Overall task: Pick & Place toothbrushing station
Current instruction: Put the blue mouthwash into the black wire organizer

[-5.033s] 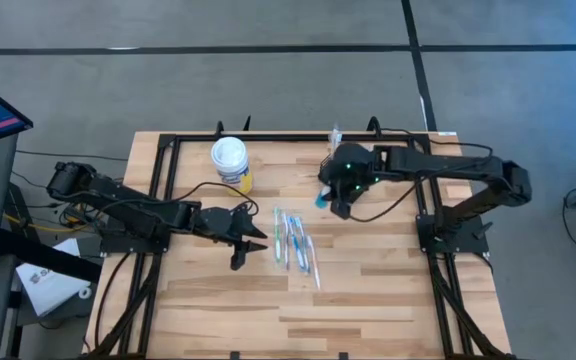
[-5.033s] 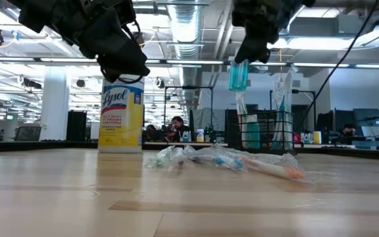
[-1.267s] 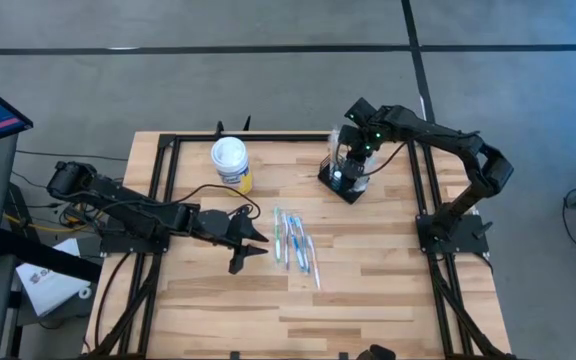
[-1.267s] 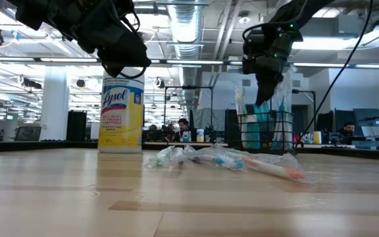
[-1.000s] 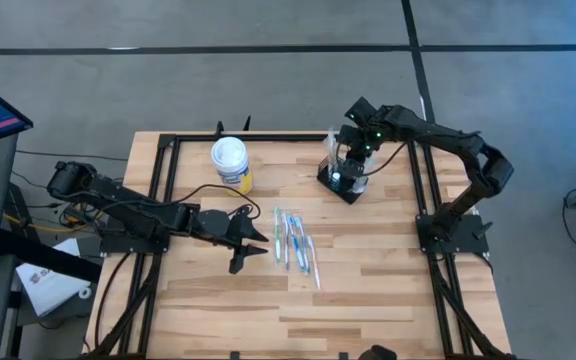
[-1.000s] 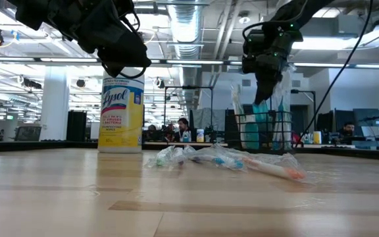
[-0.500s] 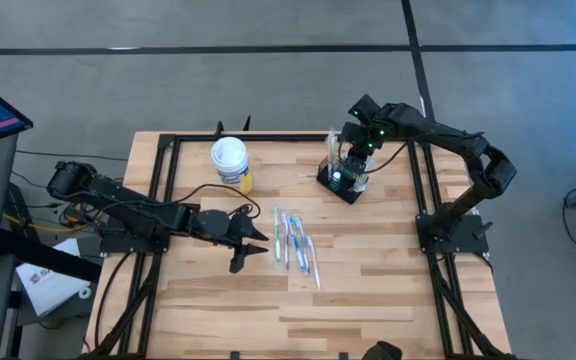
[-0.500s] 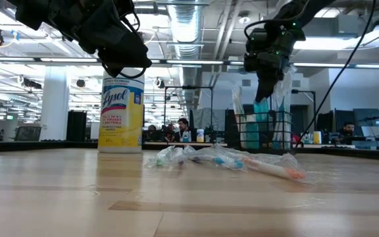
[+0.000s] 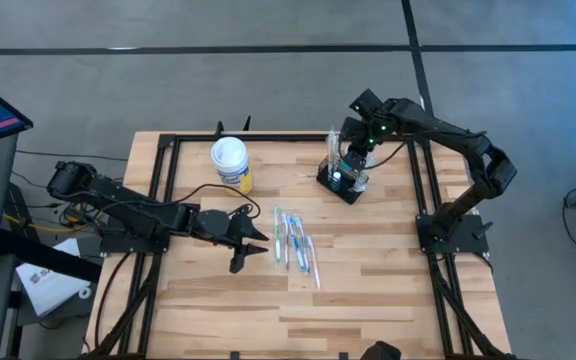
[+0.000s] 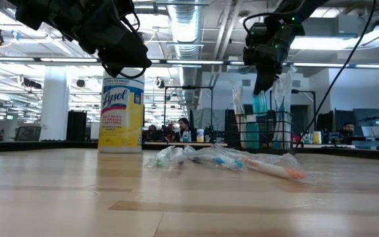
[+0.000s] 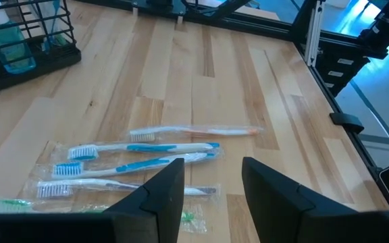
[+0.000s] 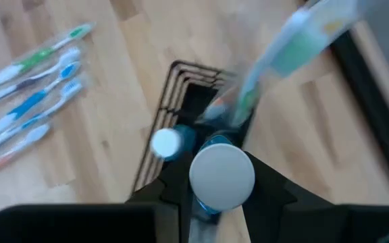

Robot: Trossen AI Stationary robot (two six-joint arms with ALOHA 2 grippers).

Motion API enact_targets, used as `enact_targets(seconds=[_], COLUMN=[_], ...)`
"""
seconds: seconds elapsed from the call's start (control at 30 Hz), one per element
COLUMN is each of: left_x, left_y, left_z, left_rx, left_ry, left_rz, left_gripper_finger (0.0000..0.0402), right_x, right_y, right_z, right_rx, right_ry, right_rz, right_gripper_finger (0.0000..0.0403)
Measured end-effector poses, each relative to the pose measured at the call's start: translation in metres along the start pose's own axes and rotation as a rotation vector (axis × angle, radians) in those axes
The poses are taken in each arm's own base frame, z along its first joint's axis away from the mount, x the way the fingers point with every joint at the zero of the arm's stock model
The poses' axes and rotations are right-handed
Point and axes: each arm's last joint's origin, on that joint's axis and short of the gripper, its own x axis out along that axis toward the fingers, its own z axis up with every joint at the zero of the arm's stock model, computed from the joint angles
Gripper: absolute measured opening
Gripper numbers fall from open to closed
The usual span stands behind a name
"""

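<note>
The blue bottle (image 12: pixel 215 182), gripped by the right gripper (image 9: pixel 349 160) fingers, has been lowered into the black mesh caddy (image 9: pixel 340 180) at the tabletop's (image 9: pixel 368 290) far right, leaving release outstanding, while the left gripper (image 9: pixel 252 244) waits, fingers parted, beside the wrapped toothbrushes (image 9: pixel 296 242).

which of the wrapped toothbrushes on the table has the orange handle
The wrapped toothbrush at the far edge of the row, on the side toward the wire caddy. Its handle fades to orange at the tip; the other toothbrushes in the row are blue, green or purple.
</note>
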Motion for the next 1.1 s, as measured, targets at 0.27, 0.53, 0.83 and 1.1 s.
enact_targets(seconds=[0.27, 0.53, 0.83, 1.1], left_x=[0.000, 0.000, 0.000, 0.000], left_y=[0.000, 0.000, 0.000, 0.000], left_z=[0.000, -0.001, -0.001, -0.001], left_rx=[0.000, 0.001, -0.002, -0.002], left_ry=[0.004, 0.008, 0.008, 0.008], left_rz=[0.001, 0.001, 0.001, 0.001], left_gripper_finger=[0.0144, 0.0144, 0.0144, 0.0144], right_x=[0.003, 0.011, 0.023, 0.036], right_y=[0.011, 0.015, 0.014, 0.013], right_z=[0.000, -0.004, -0.012, -0.021], right_rx=[0.011, 0.017, 0.025, 0.025], right_ry=[0.026, 0.056, 0.071, 0.073], right_rz=[0.027, 0.037, 0.042, 0.065], right_gripper_finger=[0.0084, 0.0084, 0.0084, 0.0084])
